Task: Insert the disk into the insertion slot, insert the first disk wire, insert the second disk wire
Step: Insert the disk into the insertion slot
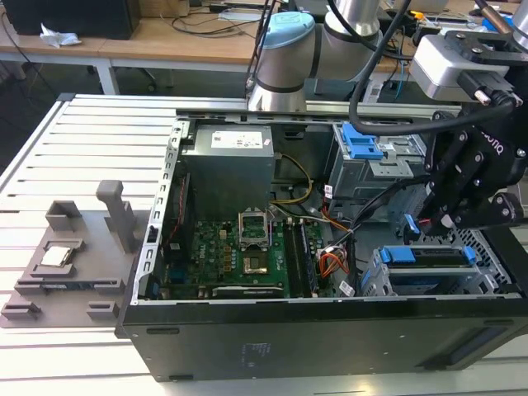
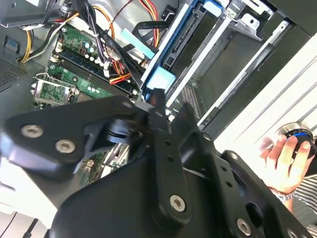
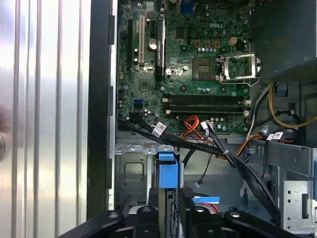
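The disk [image 1: 425,256], in its bright blue carrier, lies inside the insertion slot [image 1: 388,285] of the low grey cage at the exterior view's right. Its connector edge and blue frame [image 2: 173,47] show in the second wrist view. My gripper [image 1: 419,224] hangs just above the disk's inner end. A blue wire plug [image 3: 167,168] stands beside the black fingers [image 3: 148,214], and its tip [image 2: 159,79] sits close to the disk's connector edge. A black cable [image 3: 186,194] runs beside it. Whether the plug is seated is hidden by the gripper.
The open computer case [image 1: 330,330] lies on a slatted table. Inside are the motherboard [image 1: 247,252], the power supply [image 1: 227,161], a bundle of wires [image 3: 213,146] and a taller cage with a blue latch [image 1: 360,144]. A grey fixture [image 1: 62,256] sits left. A person's hand [image 2: 285,156] rests outside.
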`<state>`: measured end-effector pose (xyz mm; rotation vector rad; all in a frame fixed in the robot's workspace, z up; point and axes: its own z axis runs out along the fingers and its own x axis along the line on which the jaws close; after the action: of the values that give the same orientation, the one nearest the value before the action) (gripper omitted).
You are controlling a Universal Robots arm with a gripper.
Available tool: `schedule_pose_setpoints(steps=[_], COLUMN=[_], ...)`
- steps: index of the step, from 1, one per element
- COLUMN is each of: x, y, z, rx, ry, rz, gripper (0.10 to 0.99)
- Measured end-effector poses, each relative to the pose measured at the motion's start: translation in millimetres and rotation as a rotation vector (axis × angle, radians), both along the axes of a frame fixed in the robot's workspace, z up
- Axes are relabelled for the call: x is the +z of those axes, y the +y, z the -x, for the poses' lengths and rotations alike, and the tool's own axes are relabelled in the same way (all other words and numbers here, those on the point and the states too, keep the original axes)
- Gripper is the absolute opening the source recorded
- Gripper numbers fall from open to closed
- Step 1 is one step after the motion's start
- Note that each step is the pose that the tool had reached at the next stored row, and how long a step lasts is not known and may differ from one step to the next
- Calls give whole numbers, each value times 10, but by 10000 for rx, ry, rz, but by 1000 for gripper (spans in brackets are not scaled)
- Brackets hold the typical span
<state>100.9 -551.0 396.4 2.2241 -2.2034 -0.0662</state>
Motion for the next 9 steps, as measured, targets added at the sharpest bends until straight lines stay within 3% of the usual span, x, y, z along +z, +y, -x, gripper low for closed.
schedule_pose_setpoints(steps=[4,9], x=[-2,-3], y=[0,0], z=[0,0], rx=[-1,0], ry=[0,-1], rz=[0,0], gripper=[106,106])
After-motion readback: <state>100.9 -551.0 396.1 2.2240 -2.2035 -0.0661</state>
